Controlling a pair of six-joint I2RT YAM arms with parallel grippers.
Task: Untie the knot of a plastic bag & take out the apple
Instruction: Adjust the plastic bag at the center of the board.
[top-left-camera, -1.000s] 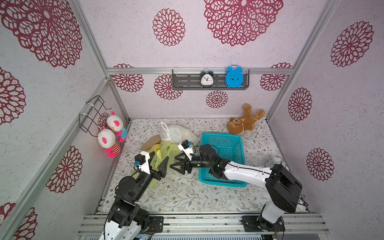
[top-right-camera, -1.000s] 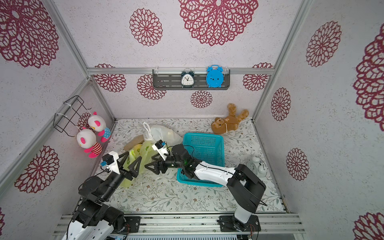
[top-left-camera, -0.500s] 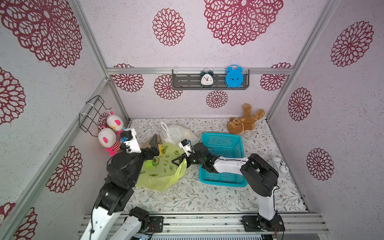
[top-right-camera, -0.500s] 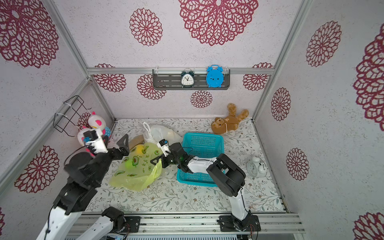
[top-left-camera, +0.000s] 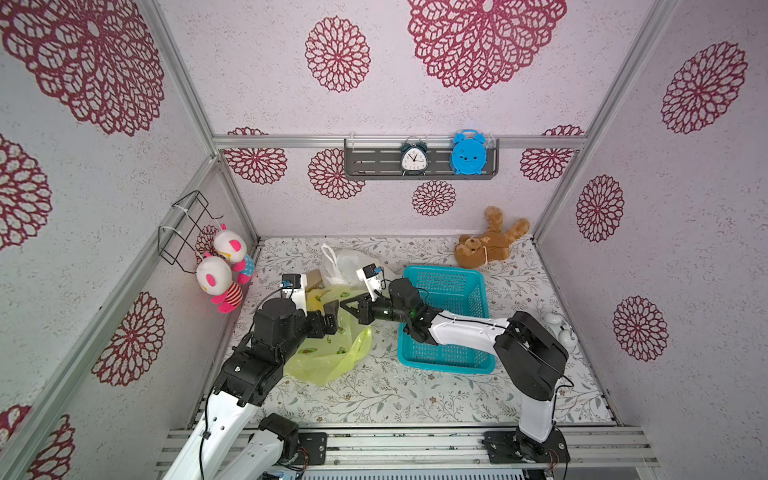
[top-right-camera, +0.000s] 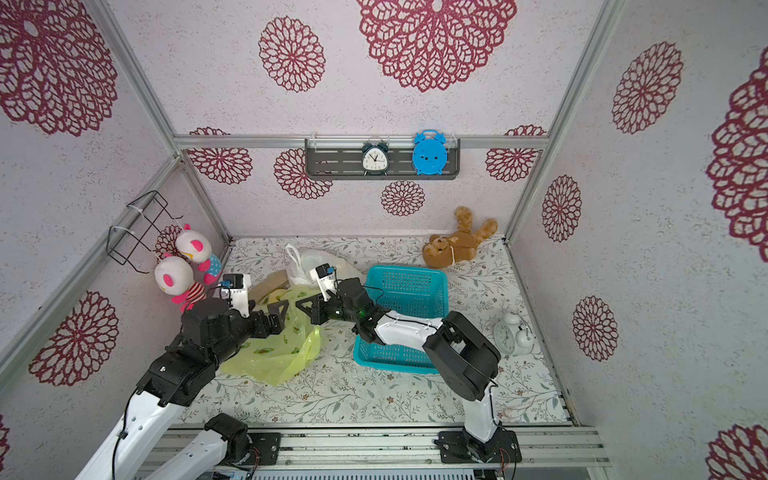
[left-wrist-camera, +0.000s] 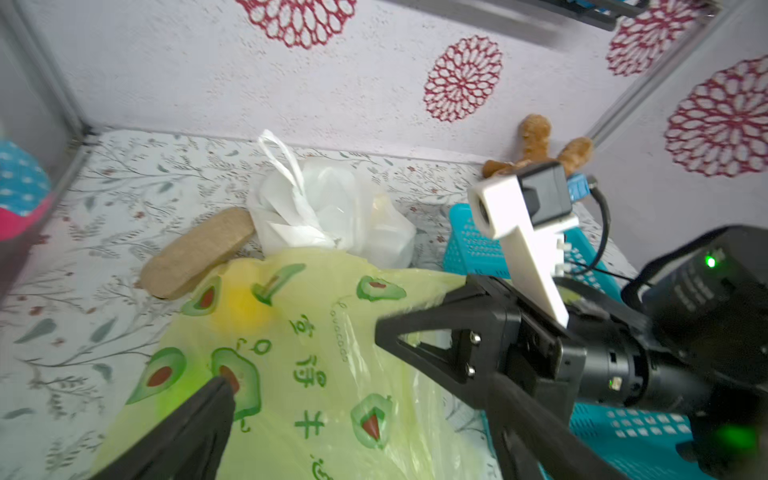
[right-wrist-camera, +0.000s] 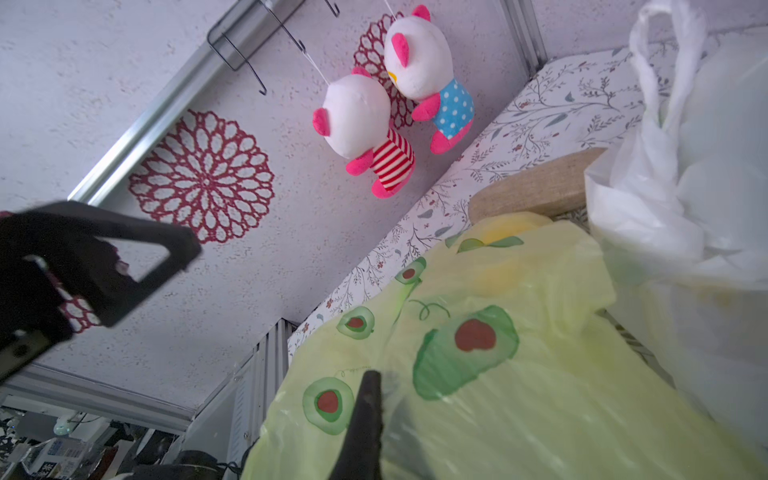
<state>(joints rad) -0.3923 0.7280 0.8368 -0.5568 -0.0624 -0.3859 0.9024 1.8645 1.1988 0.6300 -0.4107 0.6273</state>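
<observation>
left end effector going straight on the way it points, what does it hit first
Probably the yellow bag, right ahead of the open left end effector; the right end effector sits close by.

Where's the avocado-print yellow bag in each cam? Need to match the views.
Top view: avocado bag sits left of centre, in the lower half.
Top view: avocado bag in the same place, slightly further left.
Left wrist: avocado bag in the foreground, nearer than the white bag.
Right wrist: avocado bag in the foreground, next to the white bag.
Shared landmark: the white bag.
</observation>
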